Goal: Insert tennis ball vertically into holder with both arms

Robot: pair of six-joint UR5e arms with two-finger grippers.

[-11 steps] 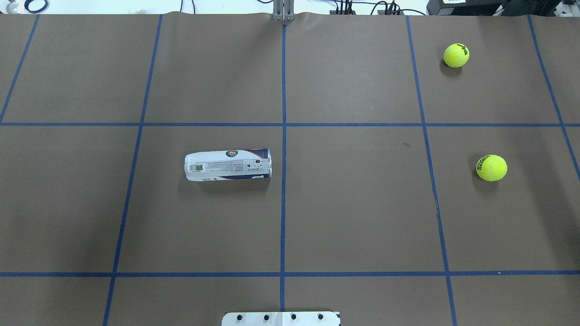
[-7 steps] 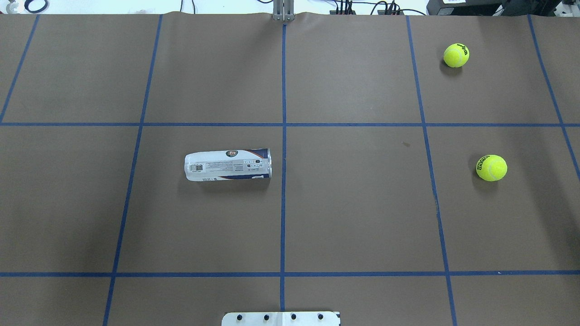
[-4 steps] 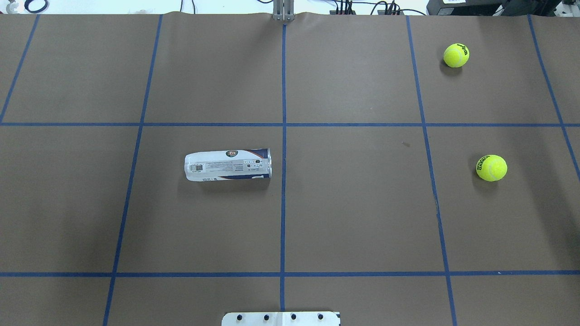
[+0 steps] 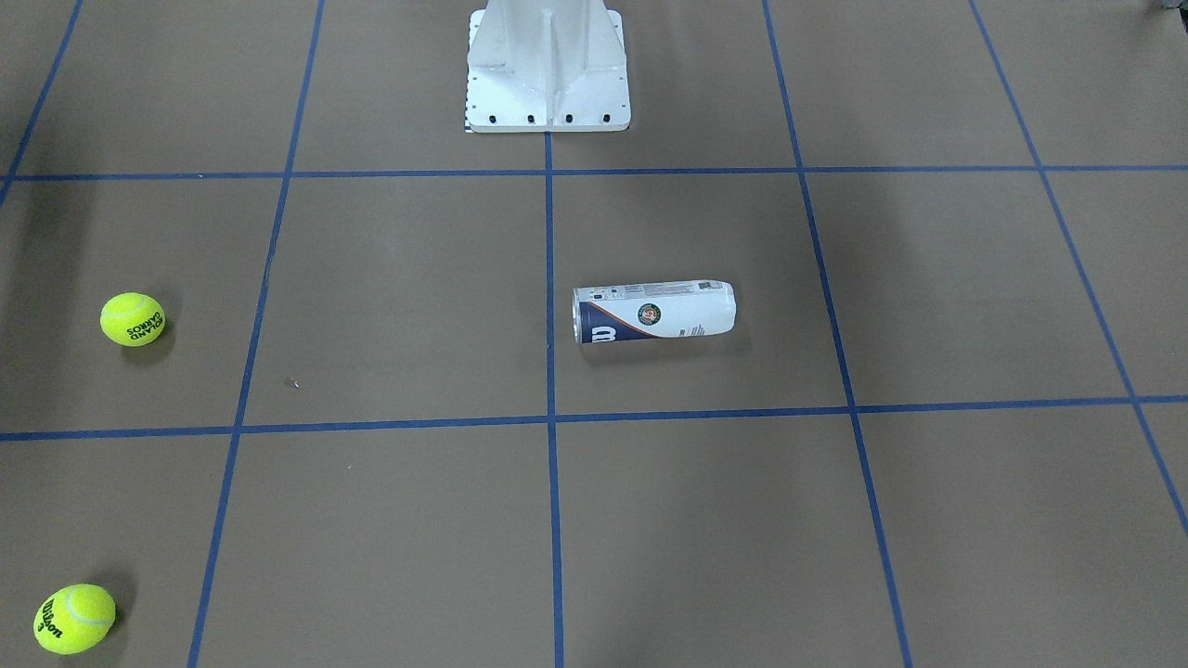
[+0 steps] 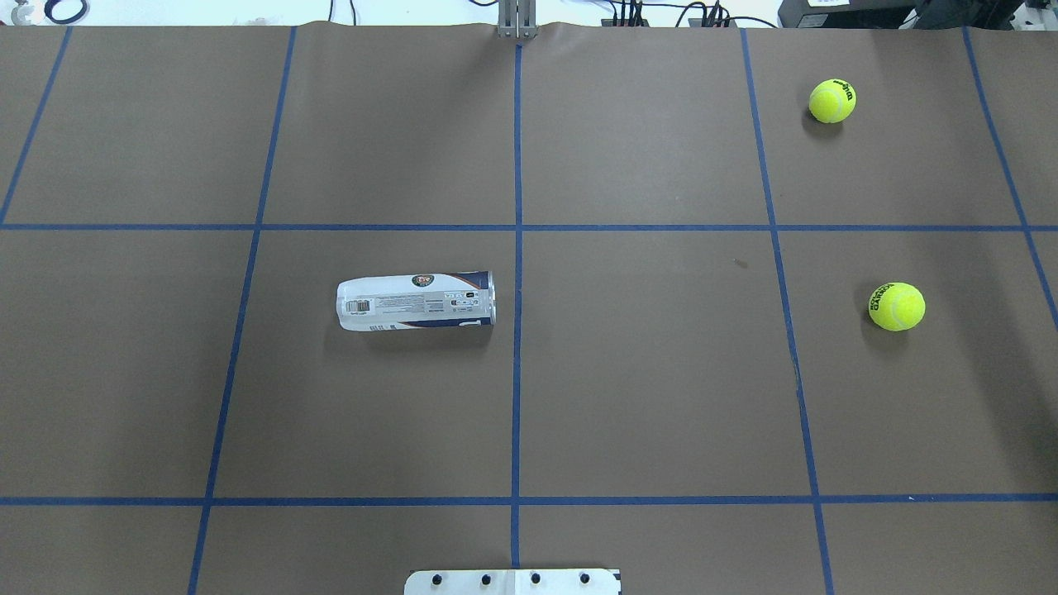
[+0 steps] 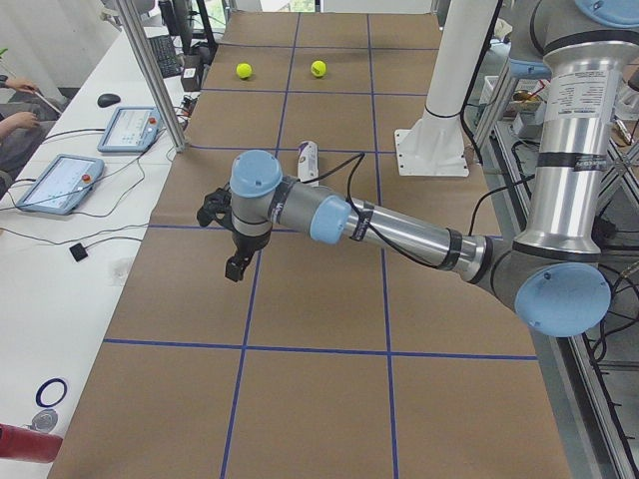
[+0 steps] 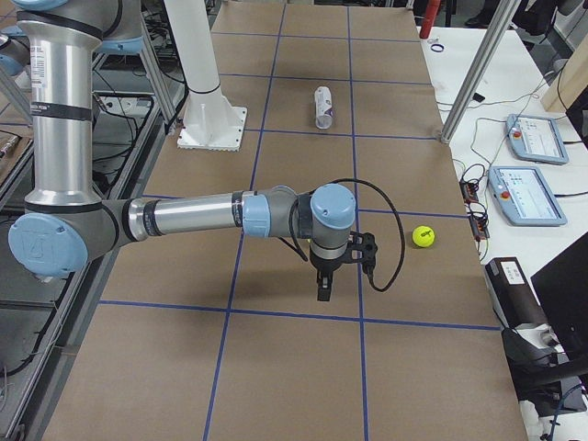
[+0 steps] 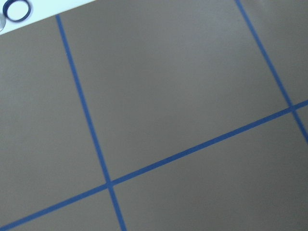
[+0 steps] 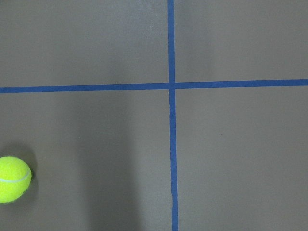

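The holder (image 5: pixel 416 301) lies on its side left of the table's middle line, open end toward the centre; it also shows as the holder (image 4: pixel 653 313). Two tennis balls lie on the right: one tennis ball (image 5: pixel 897 307) mid-table, another tennis ball (image 5: pixel 832 101) at the far edge. My left gripper (image 6: pixel 236 267) hangs above the table's left side, away from the holder (image 6: pixel 309 163). My right gripper (image 7: pixel 323 290) hovers near a tennis ball (image 7: pixel 423 236). Both grippers show only in the side views, and both are open.
The white pedestal base (image 4: pixel 548 83) stands at the robot's edge of the table. Blue tape lines grid the brown table cover. Control tablets (image 6: pixel 62 182) and a person's hands sit on the side desk. The right wrist view catches a tennis ball (image 9: pixel 13 179) at its lower left.
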